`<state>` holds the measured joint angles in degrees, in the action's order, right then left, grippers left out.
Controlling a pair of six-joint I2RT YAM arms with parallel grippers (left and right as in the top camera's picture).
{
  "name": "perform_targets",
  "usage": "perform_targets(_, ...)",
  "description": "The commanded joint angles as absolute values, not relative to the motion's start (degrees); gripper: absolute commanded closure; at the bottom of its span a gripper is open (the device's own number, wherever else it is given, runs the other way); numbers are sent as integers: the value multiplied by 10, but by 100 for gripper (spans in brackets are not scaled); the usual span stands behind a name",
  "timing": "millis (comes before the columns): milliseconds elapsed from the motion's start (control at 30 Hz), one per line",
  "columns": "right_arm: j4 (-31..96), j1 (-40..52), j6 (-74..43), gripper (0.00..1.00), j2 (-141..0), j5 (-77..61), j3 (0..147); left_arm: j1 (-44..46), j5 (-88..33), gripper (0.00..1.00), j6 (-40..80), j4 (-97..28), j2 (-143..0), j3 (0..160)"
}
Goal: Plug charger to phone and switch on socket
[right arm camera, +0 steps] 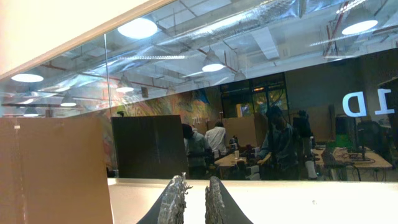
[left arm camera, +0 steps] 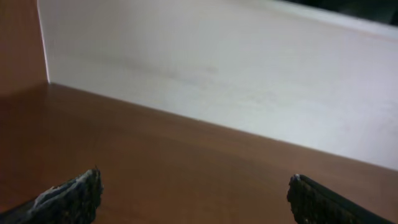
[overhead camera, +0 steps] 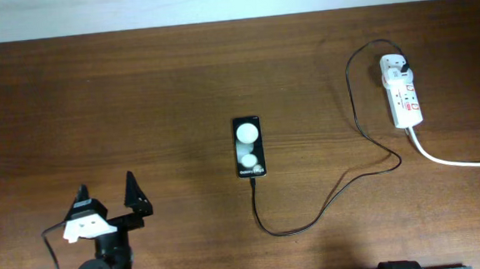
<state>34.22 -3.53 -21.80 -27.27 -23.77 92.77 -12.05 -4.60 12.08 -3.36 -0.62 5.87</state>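
- Overhead: the phone (overhead camera: 249, 146) is lying flat near the middle of the brown table (overhead camera: 137, 91), face up, its long side running away from the arms.
- The charger (overhead camera: 254, 200) is trailing from the phone's near short edge, looping toward the table's front, then climbing right and back to a black plug sitting in the far end of the socket (overhead camera: 405, 95). Its tip is meeting the phone's edge, but I cannot tell whether it is seated.
- The socket is resting at the far right, well apart from the phone, with a thick white cord (overhead camera: 450, 161) running off the right edge. The switch positions are too small to read.
- The left gripper (overhead camera: 109, 199) is hovering at the near left, well apart from the phone, its fingers spread wide and holding nothing.
- Left wrist: both fingertips (left arm camera: 71, 198) are showing at the lower corners, far apart, with bare table between them and a pale wall (left arm camera: 217, 81) beyond.
- Right wrist: the right gripper (right arm camera: 193, 199) is pointing up and away from the table at a glass pane (right arm camera: 249, 93). Its fingers (right arm camera: 173, 202) are standing close together with only a slim gap, gripping nothing. No task item is appearing here.
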Motion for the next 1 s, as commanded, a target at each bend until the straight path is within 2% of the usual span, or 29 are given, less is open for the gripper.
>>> perform_targets(0, 341, -30, -214, 85, -272, -231, 927, -123, -62, 1, 125, -26, -4, 6)
perform_targets(367, 341, -30, -214, 84, -258, -231, 925, -123, -62, 1, 102, -39, -4, 5)
perform_targets(500, 327, -30, -212, 84, -182, -157, 882, -121, -62, 1, 102, -39, -3, 5)
perform_targets(633, 276, -30, -213, 84, -104, -158, 813, -112, -62, 1, 102, -39, -3, 5)
perform_targets(967, 274, -30, -213, 84, -57, -158, 810, -64, -62, 1, 102, -39, -3, 5)
